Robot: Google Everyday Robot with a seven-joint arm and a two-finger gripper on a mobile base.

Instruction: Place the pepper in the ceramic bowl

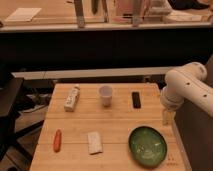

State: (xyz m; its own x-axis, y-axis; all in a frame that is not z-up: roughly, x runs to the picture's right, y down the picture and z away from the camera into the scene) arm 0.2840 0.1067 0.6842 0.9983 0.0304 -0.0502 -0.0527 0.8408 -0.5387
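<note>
A red-orange pepper [57, 141] lies on the wooden table [117, 122] near its front left edge. A dark green ceramic bowl [147, 145] stands at the front right with nothing large in it. My white arm [189, 90] comes in from the right. My gripper [166, 118] hangs over the table's right edge, just above and behind the bowl and far from the pepper. It holds nothing that I can see.
A white cup [105, 95] stands at the back middle. A pale bottle [72, 98] lies at the back left, a black flat object [136, 99] at the back right. A white packet [94, 142] lies between pepper and bowl. A dark counter runs behind.
</note>
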